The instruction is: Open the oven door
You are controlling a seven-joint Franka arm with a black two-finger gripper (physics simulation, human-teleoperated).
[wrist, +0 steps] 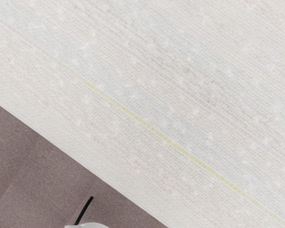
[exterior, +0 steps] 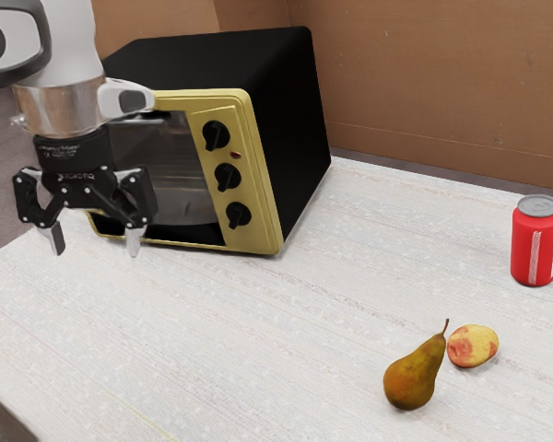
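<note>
One gripper (exterior: pixel 94 247) points down, jaws wide apart, near oven (exterior: pixel 252 198).

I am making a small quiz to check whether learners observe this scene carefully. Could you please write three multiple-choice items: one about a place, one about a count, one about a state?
1. What lies right beside the pear?
A. the yellow-and-red fruit
B. the can
C. nothing

2. How many black knobs are on the oven's front?
A. two
B. four
C. three

3. How is the gripper?
A. shut on the pear
B. open
C. shut on the can

1: A, the fruit sits next to the pear's stem end.
2: C, three knobs stand in one column.
3: B, its fingers are apart with nothing between them.
</note>
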